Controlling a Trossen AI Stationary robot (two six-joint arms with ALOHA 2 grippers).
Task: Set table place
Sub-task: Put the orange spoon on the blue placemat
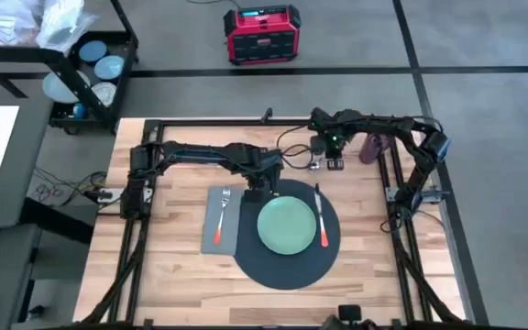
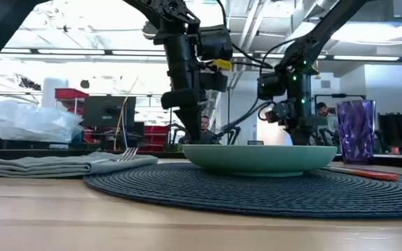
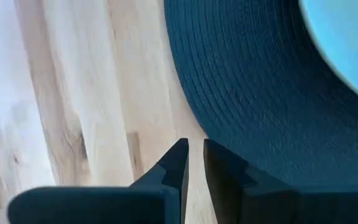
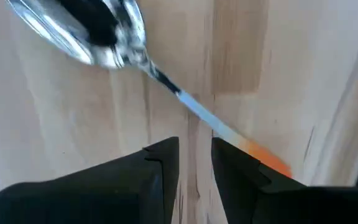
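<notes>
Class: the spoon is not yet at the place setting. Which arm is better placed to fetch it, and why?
Right. The right gripper hangs directly over the spoon on the table; the left gripper sits by the mat, no spoon near.

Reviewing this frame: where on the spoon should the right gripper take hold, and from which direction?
Probably the slim neck of the spoon, between bowl and orange handle. It lies flat on the table, so come straight down with the right gripper, fingers either side of the shaft; they are nearly shut now and need opening.
</notes>
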